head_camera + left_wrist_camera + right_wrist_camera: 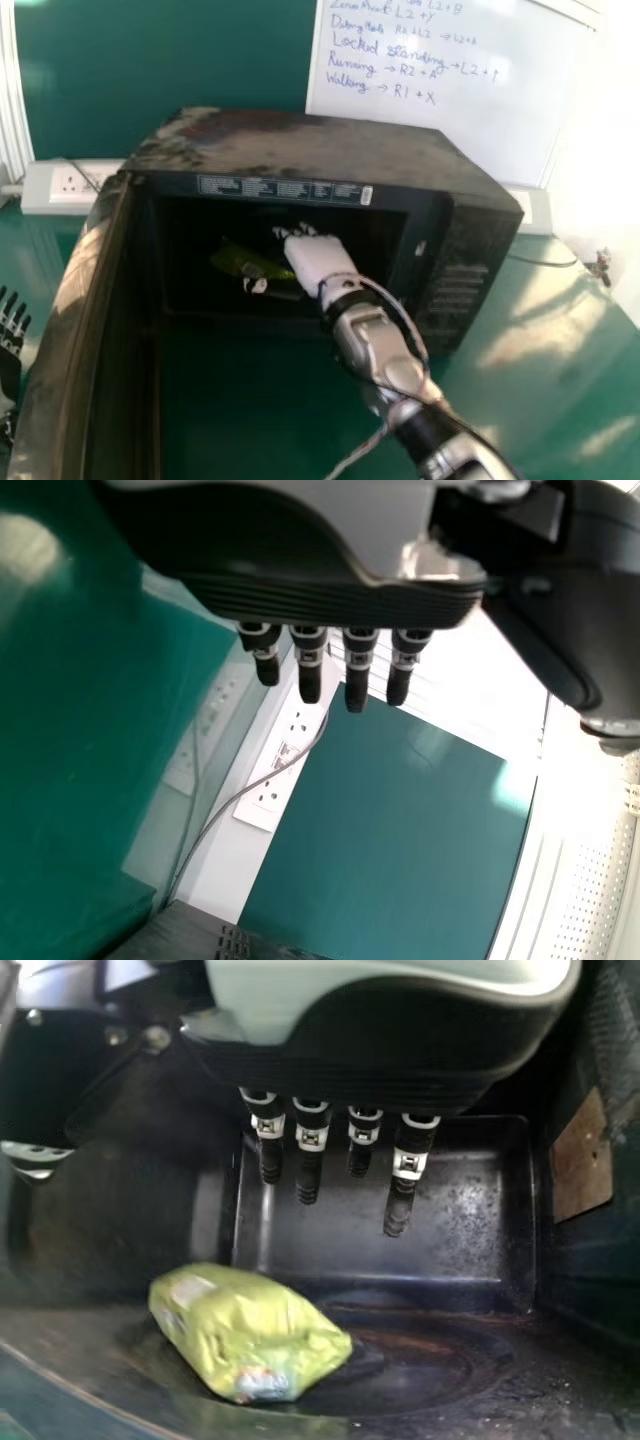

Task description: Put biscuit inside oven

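Observation:
In the head view my right hand (318, 262) is inside the black oven (320, 145), whose door stands open at the left. The green biscuit packet (235, 262) lies on the oven floor, left of that hand. Seen from the right wrist, the hand (310, 1150) has its fingers straight and holds nothing; the packet (245, 1335) rests apart from them on the oven floor (480, 1360). My left hand (10, 340) is at the far left, outside the oven door; in the left wrist view the hand (308, 660) has straight, empty fingers.
The oven door (75, 330) reaches toward me on the left, between my left hand and the oven's opening. Socket strips (75, 187) and a whiteboard (450, 90) are behind the oven. The green table (560, 340) extends to the right.

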Available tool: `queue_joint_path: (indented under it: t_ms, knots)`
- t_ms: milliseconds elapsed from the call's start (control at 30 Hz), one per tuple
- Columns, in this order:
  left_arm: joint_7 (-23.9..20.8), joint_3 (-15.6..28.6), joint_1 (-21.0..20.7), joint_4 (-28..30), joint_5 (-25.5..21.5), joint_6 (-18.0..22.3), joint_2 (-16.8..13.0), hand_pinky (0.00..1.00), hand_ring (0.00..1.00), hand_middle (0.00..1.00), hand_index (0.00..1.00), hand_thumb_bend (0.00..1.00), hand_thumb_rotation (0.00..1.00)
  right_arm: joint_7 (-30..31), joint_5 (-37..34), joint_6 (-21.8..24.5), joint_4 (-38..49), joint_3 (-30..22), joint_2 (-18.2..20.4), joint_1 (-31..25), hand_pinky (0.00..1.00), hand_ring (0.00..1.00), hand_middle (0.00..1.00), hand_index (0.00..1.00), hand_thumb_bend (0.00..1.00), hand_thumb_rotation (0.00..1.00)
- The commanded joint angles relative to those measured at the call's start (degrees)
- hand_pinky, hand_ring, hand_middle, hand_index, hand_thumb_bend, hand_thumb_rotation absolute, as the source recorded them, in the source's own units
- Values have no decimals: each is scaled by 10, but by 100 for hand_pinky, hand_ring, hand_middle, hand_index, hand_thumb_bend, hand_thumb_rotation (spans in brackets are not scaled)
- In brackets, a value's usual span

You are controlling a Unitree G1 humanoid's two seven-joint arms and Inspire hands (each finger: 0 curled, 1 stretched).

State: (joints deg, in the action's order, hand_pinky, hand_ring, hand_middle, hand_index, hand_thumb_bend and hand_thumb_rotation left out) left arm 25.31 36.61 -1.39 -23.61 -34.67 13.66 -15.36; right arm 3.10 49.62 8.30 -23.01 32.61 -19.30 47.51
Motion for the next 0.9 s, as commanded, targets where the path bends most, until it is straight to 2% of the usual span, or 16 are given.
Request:
queue_joint_path:
  t_ms: [0, 167, 333, 600, 867]
  knots:
    - [-1, -8, 17, -31, 5, 5, 27, 100, 92, 94, 96, 22, 0, 12, 2, 1, 37, -11, -13, -25, 75, 89, 92, 97, 100, 91]
    - [4, -6, 16, -33, 2, 6, 28, 98, 91, 94, 96, 21, 0, 38, 4, -6, 105, -25, -34, -70, 80, 90, 93, 98, 100, 94]
    - [3, -7, 15, -35, 5, 8, 27, 98, 91, 93, 96, 22, 0, 29, 0, -35, 162, -43, -54, -121, 81, 87, 91, 96, 100, 93]
    - [4, -7, 11, -42, 5, 9, 24, 99, 91, 93, 97, 22, 0, -35, -7, -114, 220, -86, -76, -204, 77, 85, 89, 94, 100, 94]
    - [5, -7, 14, -35, 2, 7, 26, 99, 91, 94, 97, 21, 0, -104, -33, -182, 262, -135, -73, -284, 73, 82, 84, 90, 100, 88]
